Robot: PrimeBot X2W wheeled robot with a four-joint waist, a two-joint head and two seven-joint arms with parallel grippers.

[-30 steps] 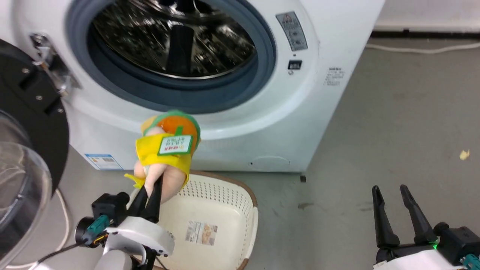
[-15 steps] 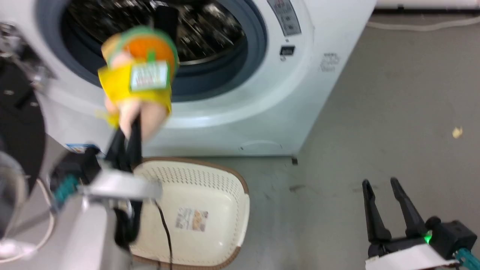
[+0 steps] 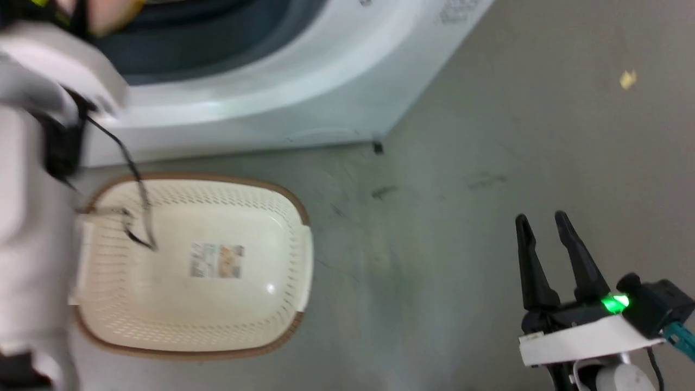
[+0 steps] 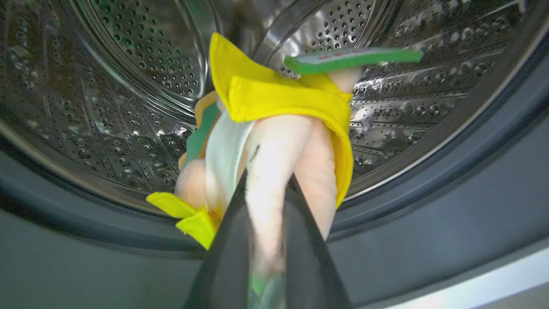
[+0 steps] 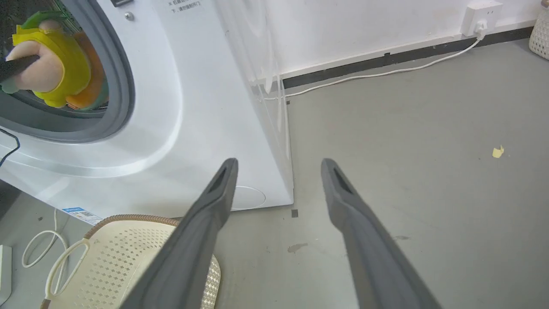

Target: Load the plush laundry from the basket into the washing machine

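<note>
In the left wrist view my left gripper [image 4: 268, 182] is shut on the plush laundry [image 4: 279, 111], peach-pink with yellow cloth and a white-green label. It holds the toy at the mouth of the steel drum [image 4: 107, 86], just above the grey rubber ring. The right wrist view shows the plush laundry [image 5: 55, 73] inside the washing machine [image 5: 193, 86] opening. The cream basket [image 3: 260, 320] lies empty on the floor before the washing machine [image 3: 244, 92], its sticker showing. My right gripper [image 3: 540, 222] hangs open and empty over bare floor at the lower right.
My pale left forearm [image 3: 27, 228] crosses the basket's left side, and a black cable [image 3: 138, 206] hangs from it over the basket. A white power cord [image 5: 386, 71] runs along the wall to a socket [image 5: 480, 17]. A yellow scrap [image 5: 497, 151] lies on the grey floor.
My left arm has carried the plush laundry from above the basket forward into the washer's opening. The head camera has tilted down. The right gripper stays open.
</note>
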